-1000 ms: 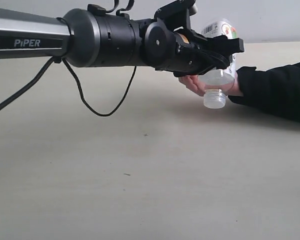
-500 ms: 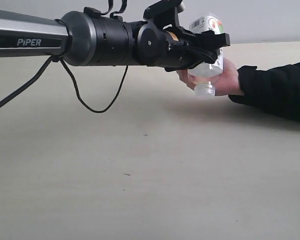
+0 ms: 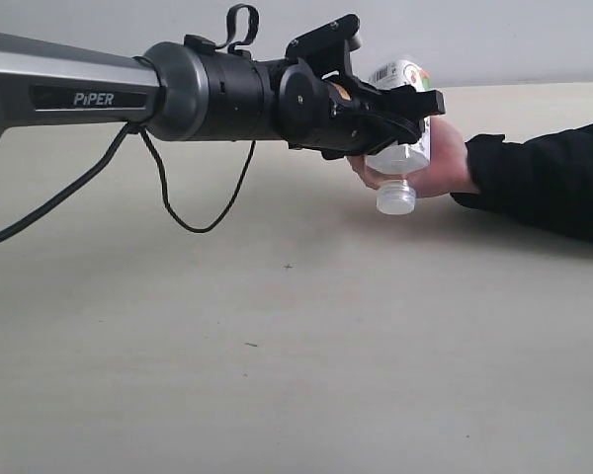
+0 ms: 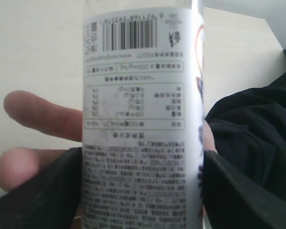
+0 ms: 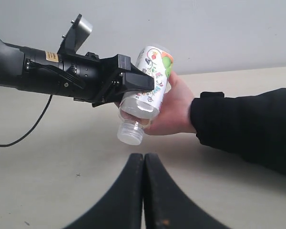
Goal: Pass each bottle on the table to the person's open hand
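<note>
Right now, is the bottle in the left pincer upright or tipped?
Tipped: the bottle slants nearly upside down, cap toward the table, base up, with the left pincer gripping its body against the hand.

The arm (image 3: 96, 99) reads "PiPER"; the bottle (image 4: 140, 119) carries a barcode and print too small to read.

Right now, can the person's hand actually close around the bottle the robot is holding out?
Probably yes. The person's hand lies cupped right behind the bottle, seemingly touching it, with fingers showing past its side. The robot's left hand grips the bottle's middle only, so the palm side looks free.
</note>
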You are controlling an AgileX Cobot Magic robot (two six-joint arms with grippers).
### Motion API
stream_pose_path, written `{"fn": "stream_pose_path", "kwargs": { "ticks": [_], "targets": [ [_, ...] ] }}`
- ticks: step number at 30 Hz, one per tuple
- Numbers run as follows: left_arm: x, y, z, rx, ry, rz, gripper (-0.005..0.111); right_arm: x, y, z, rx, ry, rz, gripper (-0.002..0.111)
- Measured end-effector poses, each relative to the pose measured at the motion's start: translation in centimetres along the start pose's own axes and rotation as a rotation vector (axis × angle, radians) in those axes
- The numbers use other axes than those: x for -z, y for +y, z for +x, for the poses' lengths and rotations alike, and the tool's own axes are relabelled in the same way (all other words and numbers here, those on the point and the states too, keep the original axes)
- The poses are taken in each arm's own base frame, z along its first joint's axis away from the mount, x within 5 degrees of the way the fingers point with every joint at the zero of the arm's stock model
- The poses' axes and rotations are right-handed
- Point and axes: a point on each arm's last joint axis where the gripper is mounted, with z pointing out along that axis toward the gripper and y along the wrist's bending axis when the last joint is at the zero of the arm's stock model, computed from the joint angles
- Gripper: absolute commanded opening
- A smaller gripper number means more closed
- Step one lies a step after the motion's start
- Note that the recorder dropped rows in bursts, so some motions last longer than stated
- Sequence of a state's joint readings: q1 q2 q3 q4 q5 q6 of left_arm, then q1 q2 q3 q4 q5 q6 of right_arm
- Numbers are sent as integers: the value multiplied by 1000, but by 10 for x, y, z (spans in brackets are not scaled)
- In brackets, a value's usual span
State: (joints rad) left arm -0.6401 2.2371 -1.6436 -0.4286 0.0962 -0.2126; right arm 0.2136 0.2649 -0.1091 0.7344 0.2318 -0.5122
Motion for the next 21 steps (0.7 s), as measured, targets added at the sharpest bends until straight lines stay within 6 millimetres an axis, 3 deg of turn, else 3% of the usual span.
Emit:
{"fn": "stream_pose_path", "kwargs": {
  "ticks": [8,12,17,21],
  "targets": [
    [0,-1,-1,0,4,1,2,0,0,0,0,0,0,0],
    [0,-1,-1,0,3,2,27,0,0,0,0,0,0,0],
    [0,-1,-1,0,5,2,73,0,0,0,0,0,0,0],
    [0,-1,0,0,10,0,78,0,0,0,0,0,0,0]
  ]
}}
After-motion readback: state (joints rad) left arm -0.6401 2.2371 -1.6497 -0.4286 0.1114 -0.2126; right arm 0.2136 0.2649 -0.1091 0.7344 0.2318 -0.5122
